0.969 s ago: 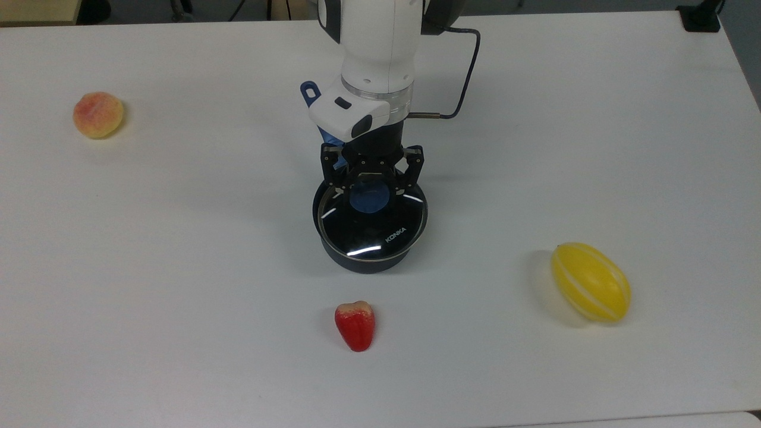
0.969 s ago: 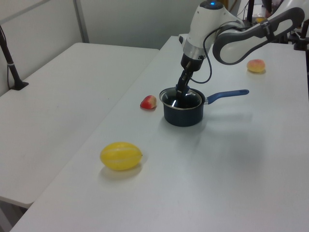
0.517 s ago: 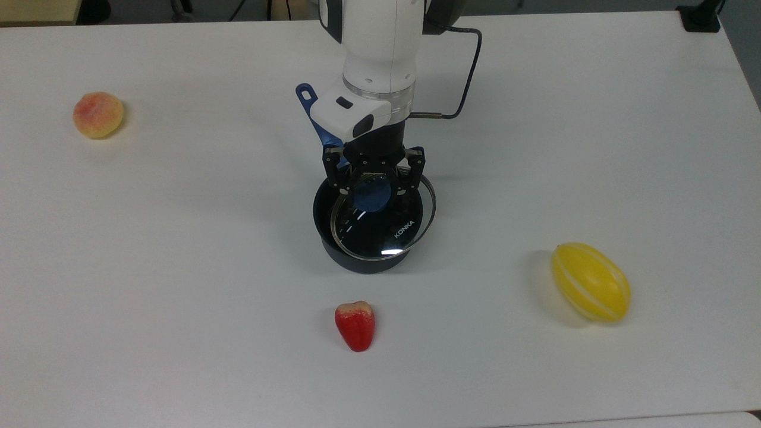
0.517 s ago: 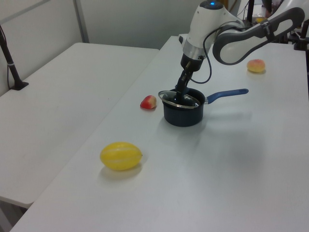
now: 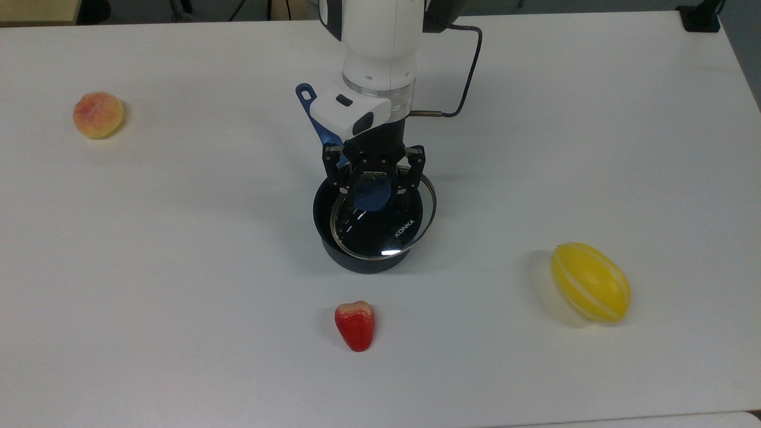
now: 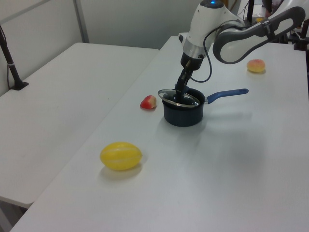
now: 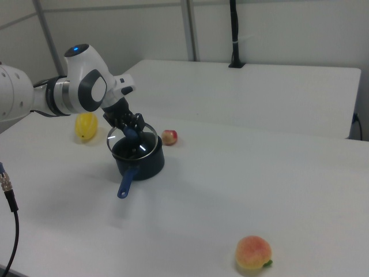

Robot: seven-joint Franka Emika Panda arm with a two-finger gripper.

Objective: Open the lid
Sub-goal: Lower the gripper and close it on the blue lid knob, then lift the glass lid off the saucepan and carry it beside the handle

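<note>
The lid point(image 5: 389, 229), a clear glass disc with a metal rim and white "KONKA" print, hangs just above the dark saucepan point(image 5: 365, 261), shifted toward the top view's right. My gripper point(image 5: 373, 190) is shut on the lid's blue knob point(image 5: 370, 197). In the left view the lid point(image 6: 179, 96) sits raised over the saucepan point(image 6: 182, 114), held from above by the gripper point(image 6: 181, 92). The right view shows the lid point(image 7: 124, 134) tilted above the saucepan point(image 7: 143, 161), with the gripper point(image 7: 129, 129) on its knob.
The saucepan's blue handle point(image 5: 311, 113) points to the far side behind the arm. On the white table point(image 5: 178, 267) lie a red fruit point(image 5: 355, 325) in front of the pan, a yellow melon point(image 5: 590, 282) at the right and a peach point(image 5: 98, 114) at the far left.
Over the last second the lid has come up off the saucepan's rim and shifted slightly to the top view's right. Since half a second ago it has barely moved.
</note>
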